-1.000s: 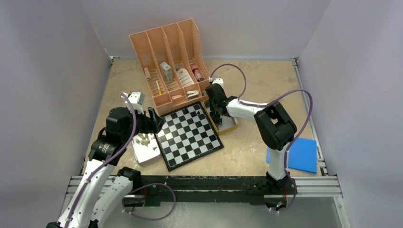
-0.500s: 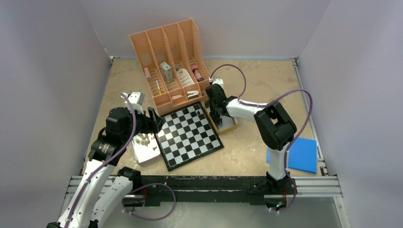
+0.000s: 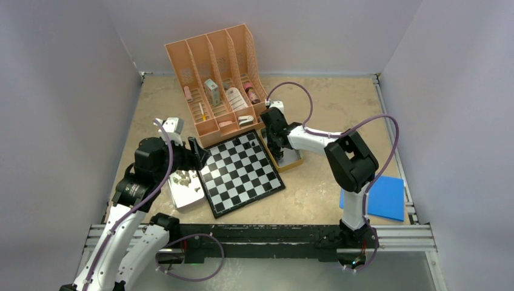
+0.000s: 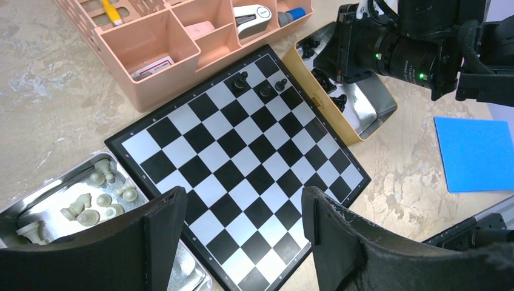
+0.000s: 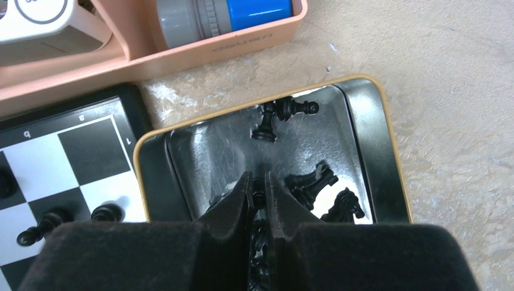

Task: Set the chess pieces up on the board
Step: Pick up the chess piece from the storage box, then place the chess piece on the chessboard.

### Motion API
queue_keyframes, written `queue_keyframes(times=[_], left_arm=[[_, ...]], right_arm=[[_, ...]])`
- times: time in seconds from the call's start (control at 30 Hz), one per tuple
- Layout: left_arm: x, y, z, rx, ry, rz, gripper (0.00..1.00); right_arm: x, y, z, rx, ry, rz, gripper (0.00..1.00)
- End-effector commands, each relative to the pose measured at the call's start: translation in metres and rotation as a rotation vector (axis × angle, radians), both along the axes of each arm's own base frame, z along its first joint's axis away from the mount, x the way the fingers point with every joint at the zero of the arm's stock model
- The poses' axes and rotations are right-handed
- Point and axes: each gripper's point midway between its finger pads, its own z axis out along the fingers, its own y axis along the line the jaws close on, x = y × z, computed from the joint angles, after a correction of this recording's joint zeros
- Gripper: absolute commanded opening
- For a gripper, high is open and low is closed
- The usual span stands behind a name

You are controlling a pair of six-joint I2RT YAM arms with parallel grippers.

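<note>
Mottled beige table (image 3: 315,188); the board (image 3: 240,171) is laid between 2 trays. 3 black pieces (image 4: 241,79) are stood at its far corner, and beige pieces (image 4: 91,209) are kept in the left tray (image 4: 47,208). The left gripper (image 4: 242,200) is held wide open and empty above the board. The right gripper (image 5: 259,182) is clamped on a black piece (image 5: 259,197) in the gold-rimmed tray (image 5: 379,151).
</note>
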Motion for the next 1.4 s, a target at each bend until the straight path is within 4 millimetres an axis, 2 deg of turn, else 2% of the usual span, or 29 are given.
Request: queue_keyframes(times=[0.0, 0.3, 0.47, 0.63, 0.83, 1.0, 1.1, 1.23, 1.37], left_arm=[[0.004, 0.001, 0.005, -0.008, -0.028, 0.011, 0.69], [0.003, 0.002, 0.006, -0.009, -0.033, 0.012, 0.69], [0.003, 0.002, 0.007, -0.010, -0.035, 0.014, 0.69], [0.002, 0.000, 0.010, -0.015, -0.045, 0.000, 0.69], [-0.004, -0.002, 0.020, -0.028, -0.089, -0.024, 0.69], [-0.008, -0.001, 0.029, -0.042, -0.139, -0.026, 0.69], [-0.010, 0.000, 0.031, -0.042, -0.149, -0.026, 0.69], [-0.010, 0.000, 0.032, -0.041, -0.151, -0.026, 0.69], [-0.010, 0.000, 0.033, -0.042, -0.155, -0.024, 0.69]], right_arm=[[0.006, 0.008, 0.056, 0.053, -0.091, -0.019, 0.11], [0.004, 0.004, 0.064, 0.059, -0.098, -0.033, 0.10], [-0.001, 0.013, 0.085, 0.075, -0.125, -0.015, 0.10], [-0.006, 0.035, 0.111, 0.115, -0.162, 0.016, 0.10], [-0.018, 0.082, 0.126, 0.177, -0.176, 0.114, 0.10], [-0.032, 0.123, 0.122, 0.215, -0.155, 0.190, 0.10], [-0.039, 0.141, 0.109, 0.213, -0.136, 0.217, 0.10], [-0.044, 0.155, 0.086, 0.196, -0.103, 0.235, 0.11], [-0.044, 0.160, 0.071, 0.176, -0.086, 0.233, 0.11]])
